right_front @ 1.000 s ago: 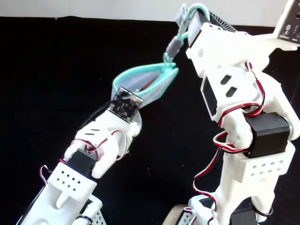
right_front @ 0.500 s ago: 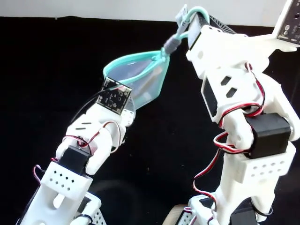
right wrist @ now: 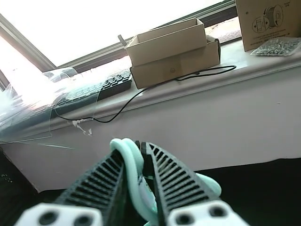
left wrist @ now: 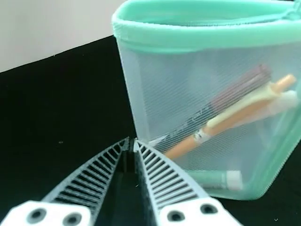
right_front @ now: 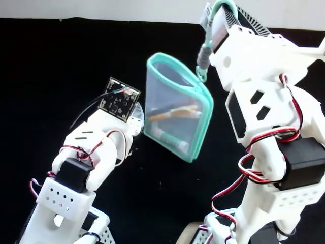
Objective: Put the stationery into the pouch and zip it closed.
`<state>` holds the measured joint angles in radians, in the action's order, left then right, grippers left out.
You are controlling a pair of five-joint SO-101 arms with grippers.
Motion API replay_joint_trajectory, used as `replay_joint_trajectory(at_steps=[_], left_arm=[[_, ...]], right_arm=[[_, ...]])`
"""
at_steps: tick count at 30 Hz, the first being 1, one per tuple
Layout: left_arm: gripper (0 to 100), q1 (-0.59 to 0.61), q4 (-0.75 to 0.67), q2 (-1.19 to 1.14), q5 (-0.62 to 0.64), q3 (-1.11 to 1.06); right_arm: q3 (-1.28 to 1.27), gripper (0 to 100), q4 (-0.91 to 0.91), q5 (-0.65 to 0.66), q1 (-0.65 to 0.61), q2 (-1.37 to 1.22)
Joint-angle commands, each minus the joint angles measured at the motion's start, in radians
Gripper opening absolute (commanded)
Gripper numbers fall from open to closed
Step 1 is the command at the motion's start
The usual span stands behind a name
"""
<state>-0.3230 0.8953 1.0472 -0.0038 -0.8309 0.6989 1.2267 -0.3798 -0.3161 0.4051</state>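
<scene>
Mint-edged translucent mesh pouch [right_front: 175, 109], orange and dark pens [left wrist: 221, 125] inside, hangs by its mint strap loop [right wrist: 126, 149] clamped in the right gripper [right wrist: 142, 147] at 1 o'clock. The left gripper [left wrist: 130, 141], fingers together and empty, sits at 9 o'clock.

Black-covered table [right_front: 56, 71] beneath two arms

A matt black covering ran across the table to a pale strip [right_front: 101, 9] along its far edge. The left arm's base [right_front: 61, 221] and the right arm's base [right_front: 264, 231] stood at the near edge, with a small tan piece [right_front: 189, 233] between them. In the left wrist view the black surface met a pale wall [left wrist: 51, 28].
</scene>
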Motion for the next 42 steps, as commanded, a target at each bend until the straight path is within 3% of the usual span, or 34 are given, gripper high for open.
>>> replay_joint_trajectory(at_steps=[1,7,10,14,23,27,42], left_arm=[[1,0.013,0.003,-0.001,-0.005,0.038],[1,0.013,0.003,-0.001,-0.005,0.038],[1,0.013,-0.003,-0.001,-0.008,0.039],[1,0.013,-0.092,-0.001,-0.005,0.036],[1,0.004,-0.334,-0.001,-0.003,-0.101],[1,0.004,-0.427,-0.001,-0.003,-0.145],[1,0.012,-0.436,-0.001,-0.003,-0.176]], right_arm=[[0.041,0.5,0.002,0.006,-0.004,0.013],[0.036,0.5,0.002,0.005,-0.012,0.013],[0.041,0.5,0.044,0.005,-0.076,0.013],[0.045,0.5,0.102,0.006,-0.177,0.012],[0.045,0.5,0.091,0.003,-0.186,0.013],[0.045,0.5,0.091,-0.031,-0.251,0.012],[0.143,0.5,0.07,-0.035,-0.317,0.001]])
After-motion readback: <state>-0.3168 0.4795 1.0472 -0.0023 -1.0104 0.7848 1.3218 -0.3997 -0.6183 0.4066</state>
